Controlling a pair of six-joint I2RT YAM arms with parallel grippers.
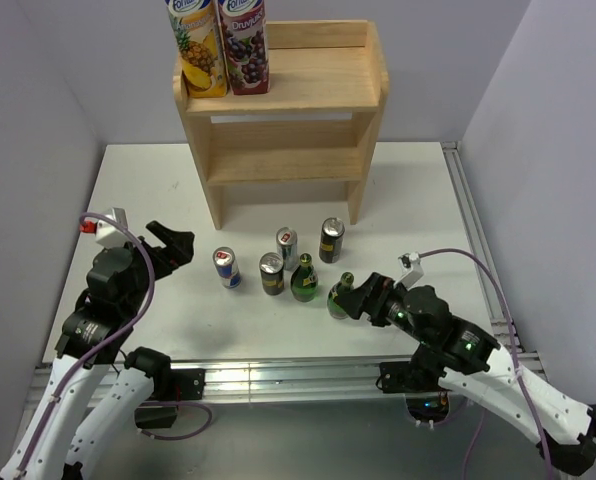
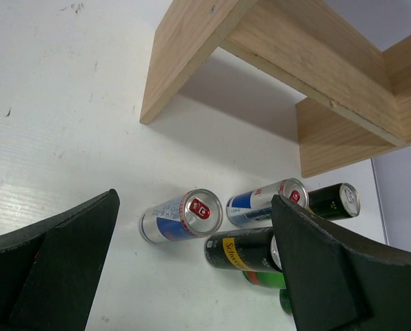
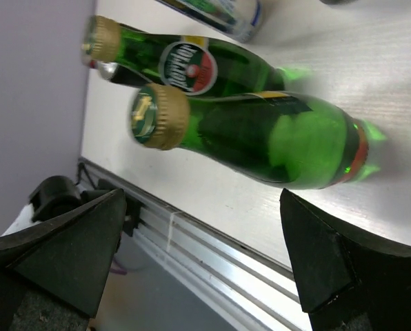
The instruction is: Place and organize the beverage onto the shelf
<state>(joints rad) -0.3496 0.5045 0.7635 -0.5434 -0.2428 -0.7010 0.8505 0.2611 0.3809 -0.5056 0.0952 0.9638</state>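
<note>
Right wrist: right gripper (image 3: 202, 203) agape near green bottle (image 3: 281, 138).

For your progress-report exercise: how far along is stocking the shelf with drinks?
Done: two juice cartons stand on the shelf, on its top board. In hand: nothing gripped; the right gripper, jaws open, is lined up on one green bottle, and the left gripper hangs open. Left: that bottle, the other bottle and four cans on the table.

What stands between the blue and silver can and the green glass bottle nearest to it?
A dark can with a yellow label stands there, upright, as the top external view shows.
</note>
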